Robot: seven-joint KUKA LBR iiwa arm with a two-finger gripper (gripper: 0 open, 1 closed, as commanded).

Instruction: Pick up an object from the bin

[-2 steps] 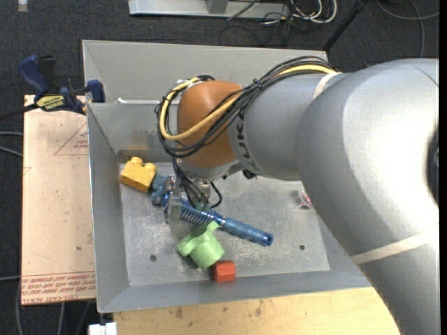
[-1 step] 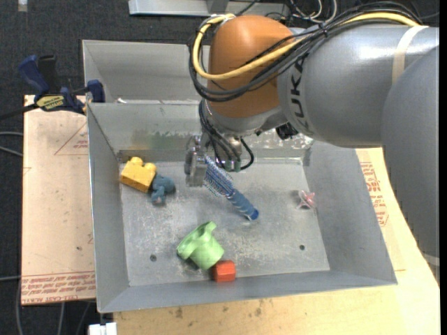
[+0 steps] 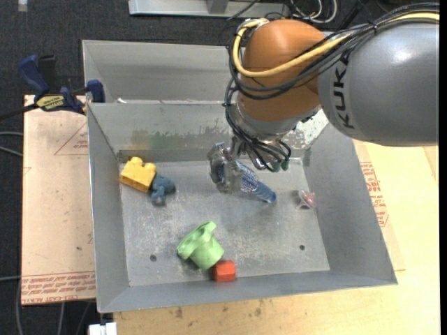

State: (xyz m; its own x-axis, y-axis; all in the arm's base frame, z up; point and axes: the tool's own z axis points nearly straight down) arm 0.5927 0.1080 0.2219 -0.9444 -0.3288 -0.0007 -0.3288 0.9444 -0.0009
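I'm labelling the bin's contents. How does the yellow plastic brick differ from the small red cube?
The yellow plastic brick is larger than the small red cube. The brick has a raised stud on top; the cube is plain. The brick lies at the left, beside a small blue piece; the cube lies by the near wall, beside a green piece. Both rest on the bin floor, apart from the gripper.

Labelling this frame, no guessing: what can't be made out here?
Camera view: blue see-through thing, upper end hidden behind the claw.
Camera view: small pink thing by the right wall, too small to identify.
Camera view: back floor of the bin, covered by the arm's orange cover.
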